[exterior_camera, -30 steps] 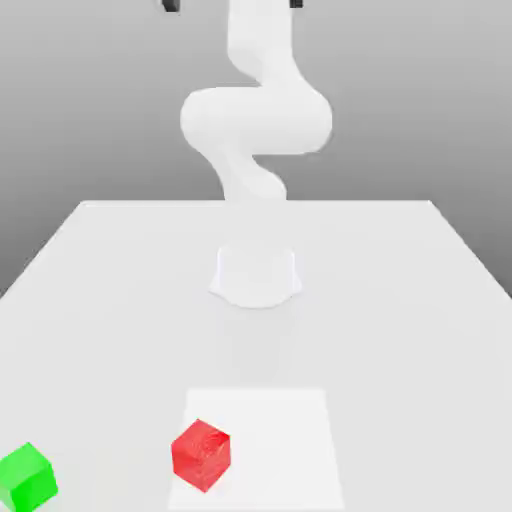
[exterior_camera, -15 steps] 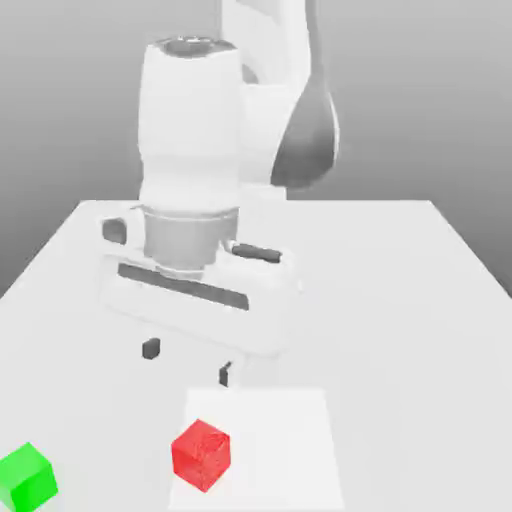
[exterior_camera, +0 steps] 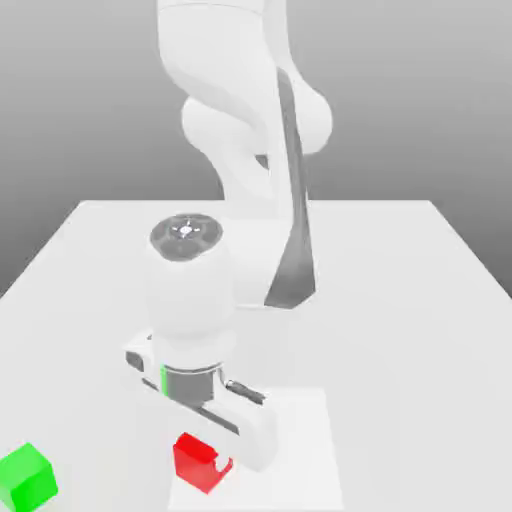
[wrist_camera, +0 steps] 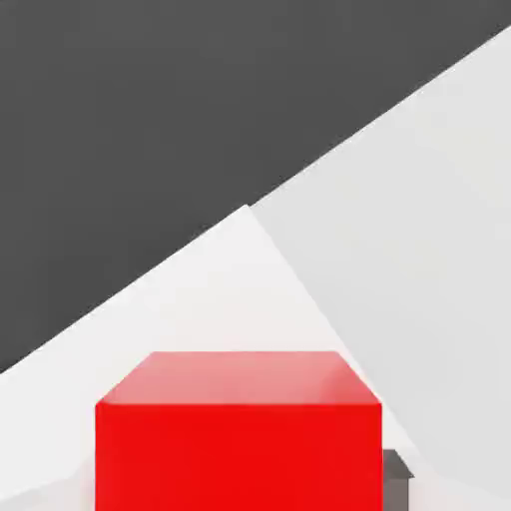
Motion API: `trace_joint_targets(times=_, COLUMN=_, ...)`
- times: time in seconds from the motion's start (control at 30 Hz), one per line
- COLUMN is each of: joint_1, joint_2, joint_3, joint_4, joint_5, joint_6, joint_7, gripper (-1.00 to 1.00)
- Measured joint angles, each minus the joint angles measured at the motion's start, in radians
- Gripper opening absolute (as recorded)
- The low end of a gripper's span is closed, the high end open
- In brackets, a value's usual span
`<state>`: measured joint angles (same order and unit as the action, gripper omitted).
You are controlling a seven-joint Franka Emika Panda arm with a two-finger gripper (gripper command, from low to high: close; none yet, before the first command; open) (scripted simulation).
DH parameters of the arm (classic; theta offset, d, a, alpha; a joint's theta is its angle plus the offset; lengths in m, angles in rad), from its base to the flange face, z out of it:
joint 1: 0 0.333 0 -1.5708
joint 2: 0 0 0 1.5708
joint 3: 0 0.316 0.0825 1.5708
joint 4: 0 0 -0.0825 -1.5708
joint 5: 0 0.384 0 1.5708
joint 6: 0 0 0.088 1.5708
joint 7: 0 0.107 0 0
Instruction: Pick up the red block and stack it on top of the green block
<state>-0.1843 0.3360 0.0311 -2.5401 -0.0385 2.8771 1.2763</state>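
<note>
Red block [exterior_camera: 197, 462] sits on the pale square near the table's [exterior_camera: 400, 300] front edge, now with the gripper [exterior_camera: 222, 462] clamped on it (a second ago the arm was up and away, jaws wide). Grasp looks made; lift comes next. Green block [exterior_camera: 27, 477] waits at exterior view's left, well apart.

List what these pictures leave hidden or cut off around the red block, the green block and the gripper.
- Small red cube: in the exterior view the white arm's hand covers its upper right part; in the hand view the picture's edge cuts off its lower part.
- Two-finger gripper: only one fingertip shows in the exterior view, so contact on the cube's other side cannot be seen.
- Small green cube: the exterior view's left edge nearly clips it.
</note>
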Motion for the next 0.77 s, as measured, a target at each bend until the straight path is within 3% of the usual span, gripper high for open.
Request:
trace_joint_targets(times=0.2, joint_1=-0.020, joint_2=-0.167, joint_3=0.002, joint_4=-0.008, joint_5=0.026, joint_6=-0.160, joint_7=-0.006, gripper=-1.00)
trace_joint_targets(times=0.47, joint_1=-0.171, joint_2=-0.072, joint_3=-0.165, joint_4=0.262, joint_5=0.104, joint_6=-0.337, joint_7=0.136, gripper=-1.00)
trace_joint_targets(times=0.57, joint_1=-0.195, joint_2=0.021, joint_3=-0.168, joint_4=0.292, joint_5=0.134, joint_6=-0.276, joint_7=0.133, gripper=-1.00)
trace_joint_targets(times=0.6, joint_1=-0.201, joint_2=0.056, joint_3=-0.163, joint_4=0.296, joint_5=0.143, joint_6=-0.245, joint_7=0.128, gripper=1.00)
trace_joint_targets(times=0.77, joint_1=-0.201, joint_2=0.056, joint_3=-0.163, joint_4=0.296, joint_5=0.143, joint_6=-0.245, joint_7=0.128, gripper=1.00)
